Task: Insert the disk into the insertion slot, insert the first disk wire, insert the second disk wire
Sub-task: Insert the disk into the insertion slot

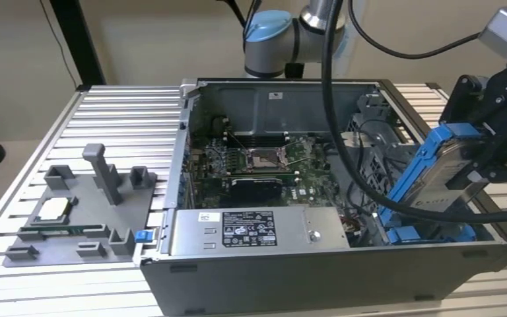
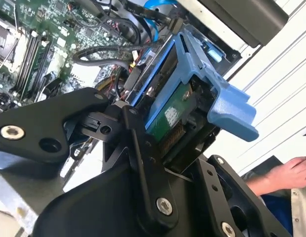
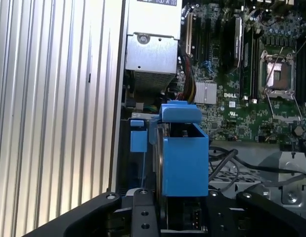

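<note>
Slats of aluminium form the table (image 1: 121,112) on which an open computer case (image 1: 324,277) stands, its motherboard (image 1: 263,165) exposed and a grey labelled power-supply box (image 1: 249,231) lying along the near wall. At the exterior view's right the gripper (image 1: 480,158) is clamped on the disk (image 1: 447,168), its black fingers pressing the two flat sides of the drive in its blue carrier. The disk hangs steeply tilted over that end of the case, upper end toward the gripper, lower end dipping inside the case wall above the insertion slot (image 1: 421,232) – the grey bay with blue rails in the near corner; whether the carrier touches those rails cannot be told. In the second wrist view the disk (image 2: 170,116) shows its green circuit board and connector edge between the gripper (image 2: 177,153) links, the carrier's blue handle jutting past them, and a person's hand (image 2: 291,173) rests at the edge of the table beyond. In the first wrist view the disk (image 3: 185,158) stands end-on above the gripper (image 3: 177,212), with a small blue tab (image 3: 138,138) just beside it and loose dark wires (image 3: 227,158) lying near its other side. The arm (image 1: 276,33) rises behind the case – a thick black cable (image 1: 329,99) loops down from it across the open top. On the exterior view's left a grey fixture tray (image 1: 77,211) sits on the table, well apart from the gripper.
</note>
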Robot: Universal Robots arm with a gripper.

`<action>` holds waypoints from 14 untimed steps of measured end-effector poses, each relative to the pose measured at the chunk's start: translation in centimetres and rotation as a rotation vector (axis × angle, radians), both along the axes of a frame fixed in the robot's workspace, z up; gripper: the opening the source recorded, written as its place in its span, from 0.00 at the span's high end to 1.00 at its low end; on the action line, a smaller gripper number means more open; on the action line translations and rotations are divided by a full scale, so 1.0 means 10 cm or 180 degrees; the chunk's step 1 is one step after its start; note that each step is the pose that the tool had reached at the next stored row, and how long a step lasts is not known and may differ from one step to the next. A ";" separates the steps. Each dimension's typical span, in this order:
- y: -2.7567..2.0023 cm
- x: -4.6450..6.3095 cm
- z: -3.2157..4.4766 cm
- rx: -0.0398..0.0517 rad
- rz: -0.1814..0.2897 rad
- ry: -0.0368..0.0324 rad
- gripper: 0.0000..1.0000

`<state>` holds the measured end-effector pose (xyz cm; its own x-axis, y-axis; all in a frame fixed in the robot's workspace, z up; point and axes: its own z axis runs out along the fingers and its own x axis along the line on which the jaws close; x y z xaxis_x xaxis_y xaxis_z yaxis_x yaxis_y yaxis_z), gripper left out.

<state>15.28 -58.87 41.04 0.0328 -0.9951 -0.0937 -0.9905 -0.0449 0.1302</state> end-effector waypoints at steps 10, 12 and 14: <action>-0.006 0.06 -0.064 0.0005 0.0027 0.0015 1.00; -0.001 0.06 -0.074 0.0006 0.0027 0.0015 1.00; 0.016 0.06 -0.076 0.0006 0.0028 0.0015 1.00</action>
